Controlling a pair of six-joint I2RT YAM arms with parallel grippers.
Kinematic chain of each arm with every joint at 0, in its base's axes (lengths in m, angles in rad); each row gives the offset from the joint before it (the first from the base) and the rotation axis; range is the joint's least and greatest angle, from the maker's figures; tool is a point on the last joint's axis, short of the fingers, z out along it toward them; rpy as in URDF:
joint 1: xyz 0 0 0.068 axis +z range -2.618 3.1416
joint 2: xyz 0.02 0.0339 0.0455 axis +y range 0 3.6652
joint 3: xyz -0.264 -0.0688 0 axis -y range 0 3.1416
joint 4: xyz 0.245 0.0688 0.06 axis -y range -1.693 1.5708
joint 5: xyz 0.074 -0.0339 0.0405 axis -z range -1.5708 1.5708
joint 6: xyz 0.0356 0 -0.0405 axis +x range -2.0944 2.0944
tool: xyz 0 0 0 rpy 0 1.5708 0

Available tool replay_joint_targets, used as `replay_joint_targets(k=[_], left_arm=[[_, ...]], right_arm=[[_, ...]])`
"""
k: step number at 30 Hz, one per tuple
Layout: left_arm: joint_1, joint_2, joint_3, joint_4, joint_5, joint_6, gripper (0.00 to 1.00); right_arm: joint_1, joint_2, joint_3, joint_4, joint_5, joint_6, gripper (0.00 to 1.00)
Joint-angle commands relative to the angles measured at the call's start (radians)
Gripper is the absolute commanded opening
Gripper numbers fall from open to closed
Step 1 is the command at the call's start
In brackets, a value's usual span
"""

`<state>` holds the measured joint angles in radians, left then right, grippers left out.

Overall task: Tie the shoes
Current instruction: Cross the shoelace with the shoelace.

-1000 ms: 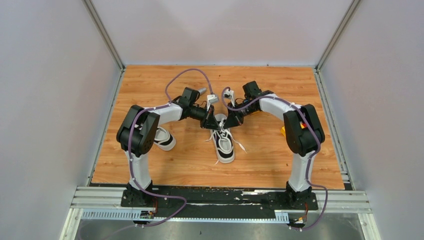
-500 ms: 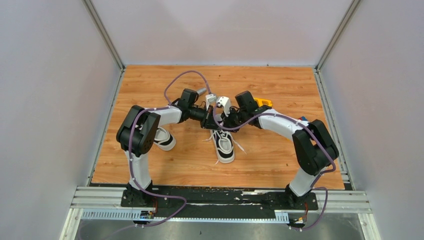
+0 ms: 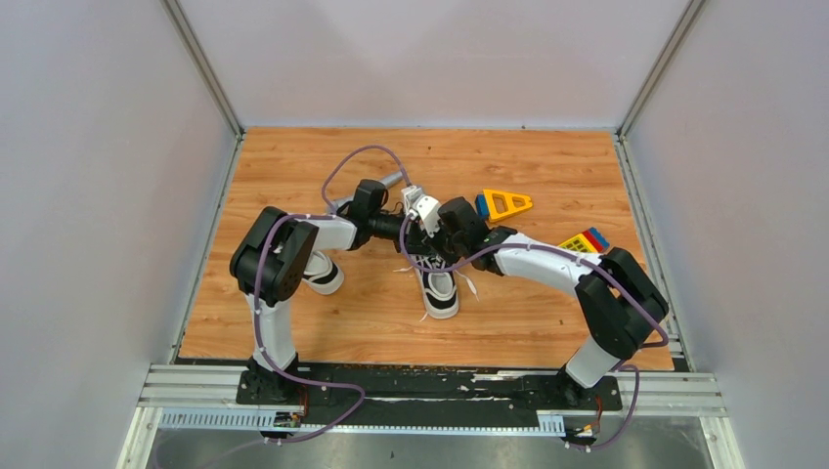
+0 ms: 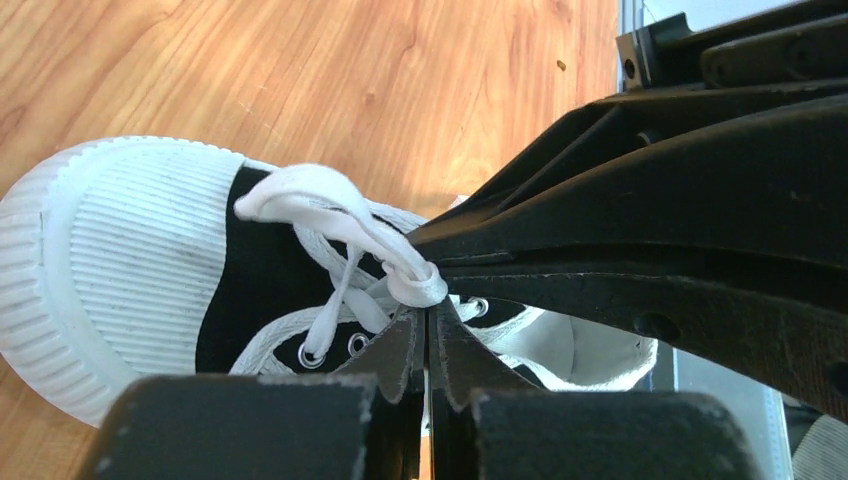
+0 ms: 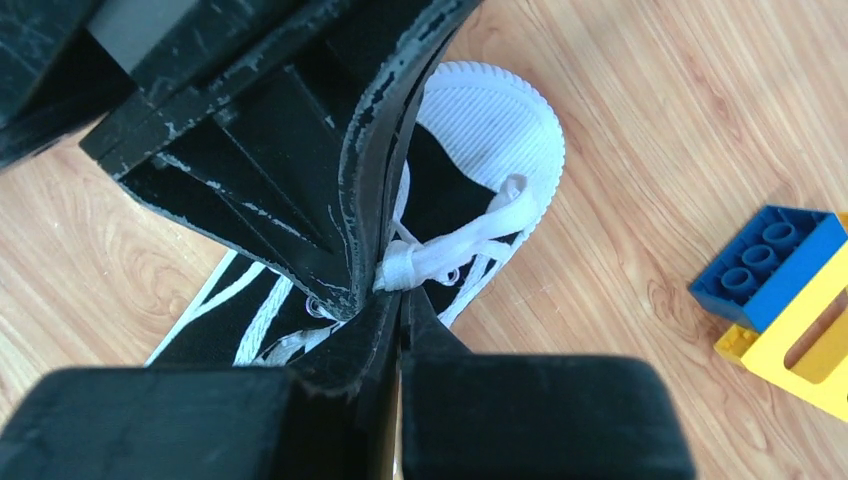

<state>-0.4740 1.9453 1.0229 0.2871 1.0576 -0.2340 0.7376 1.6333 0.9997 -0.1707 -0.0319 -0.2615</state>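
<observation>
I have the left gripper (image 4: 428,318) and right gripper (image 5: 400,300) tip to tip just above the middle sneaker (image 3: 440,291), each clamped on its white lace (image 4: 340,213). The second sneaker (image 3: 321,274) lies beneath my left arm.

Purple cables (image 3: 357,156), possibly zip-tied; black fingers (image 4: 395,362)

My desk (image 3: 371,327) is warm wood-grain board, boxed by plain pale walls (image 3: 88,195) on three sides, metal rails (image 3: 684,396) along its near edge, evenly lit.
</observation>
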Motion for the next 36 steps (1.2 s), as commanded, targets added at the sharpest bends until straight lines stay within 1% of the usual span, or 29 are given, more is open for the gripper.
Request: replay_joint_targets(k=[1,5,6,9,10,12,14,16,17,19,21,23,25,27,28,29,33,35,36], left_arm=[[-0.02,0.014,-0.012,0.101,-0.068,-0.083,0.0],[-0.023,0.009,-0.023,0.079,-0.103,-0.062,0.0],[-0.023,0.006,-0.024,0.076,-0.107,-0.059,0.0],[-0.023,0.004,-0.029,0.077,-0.117,-0.055,0.0],[-0.023,0.005,-0.03,0.079,-0.116,-0.057,0.0],[-0.024,0.008,-0.03,0.088,-0.115,-0.065,0.0],[-0.024,0.01,-0.029,0.093,-0.114,-0.067,0.0],[-0.025,0.01,-0.028,0.093,-0.114,-0.066,0.0],[-0.025,0.01,-0.028,0.093,-0.114,-0.066,0.0],[-0.025,0.012,-0.028,0.093,-0.111,-0.065,0.0],[-0.025,0.013,-0.027,0.093,-0.11,-0.064,0.0],[-0.025,0.015,-0.026,0.091,-0.11,-0.06,0.0],[-0.025,0.016,-0.026,0.088,-0.109,-0.052,0.0],[-0.025,0.017,-0.026,0.088,-0.107,-0.047,0.0],[-0.025,0.018,-0.025,0.091,-0.104,-0.045,0.0],[-0.025,0.019,-0.025,0.093,-0.102,-0.045,0.0],[-0.025,0.024,-0.019,0.101,-0.087,-0.043,0.0],[-0.025,0.026,-0.017,0.103,-0.079,-0.041,0.0],[-0.025,0.026,-0.017,0.105,-0.074,-0.041,0.0]], right_arm=[[0.019,-0.011,0.04,-0.017,0.103,0.099,0.0],[0.019,-0.019,0.055,-0.087,0.054,0.111,0.01],[0.018,-0.021,0.06,-0.102,0.049,0.111,0.05],[0.016,-0.021,0.089,-0.157,-0.021,0.132,0.27],[0.013,-0.014,0.103,-0.183,-0.039,0.145,0.29],[0.006,0.0,0.125,-0.221,-0.072,0.166,0.3],[-0.004,-0.006,0.129,-0.233,-0.089,0.172,0.3],[-0.022,-0.025,0.129,-0.243,-0.122,0.164,0.33],[-0.035,-0.038,0.13,-0.25,-0.159,0.154,0.35],[-0.072,-0.063,0.129,-0.273,-0.203,0.132,0.43],[-0.131,-0.081,0.139,-0.293,-0.285,0.116,0.48],[-0.219,-0.08,0.17,-0.32,-0.408,0.11,0.48],[-0.306,-0.051,0.22,-0.367,-0.565,0.076,0.48],[-0.359,-0.01,0.258,-0.397,-0.666,0.035,0.48],[-0.371,0.013,0.272,-0.409,-0.686,0.014,0.47],[-0.374,0.051,0.288,-0.418,-0.69,-0.005,0.43],[-0.374,0.158,0.345,-0.422,-0.669,-0.029,0.32],[-0.374,0.197,0.381,-0.421,-0.674,-0.035,0.23],[-0.375,0.212,0.399,-0.419,-0.68,-0.045,0.21]])
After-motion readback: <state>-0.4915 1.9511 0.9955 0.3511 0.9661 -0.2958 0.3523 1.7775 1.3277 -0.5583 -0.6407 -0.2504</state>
